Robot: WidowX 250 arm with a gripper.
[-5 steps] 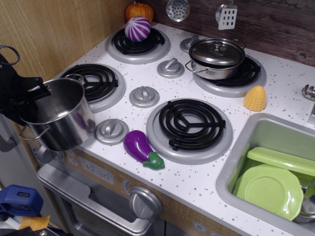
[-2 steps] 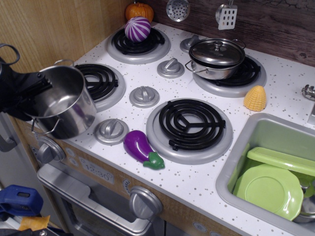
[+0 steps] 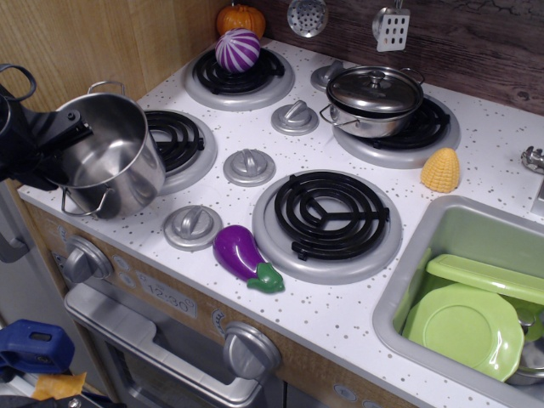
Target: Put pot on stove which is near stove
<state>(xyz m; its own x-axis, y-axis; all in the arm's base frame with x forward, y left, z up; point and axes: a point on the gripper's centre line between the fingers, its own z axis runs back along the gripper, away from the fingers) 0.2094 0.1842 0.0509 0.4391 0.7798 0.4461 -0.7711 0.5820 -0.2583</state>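
The gripper [image 3: 66, 140] is matte black all over — a blocky, angular body with flat faces and hard edges. Narrow black fingers [image 3: 75, 129] jut from it as thin straight bars. A thin dark cable [image 3: 19, 75] curves in a loop above the body. The surface looks like dull plastic or coated metal; screws or markings are too dark to make out — only black shows.

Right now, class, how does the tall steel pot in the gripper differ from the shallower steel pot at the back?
The tall shiny stockpot has no lid; the shallow steel pot wears one. The stockpot is tilted, gripped at its rim by the black gripper; the shallow pot sits upright on a burner. Both are shiny, with wire loop handles.
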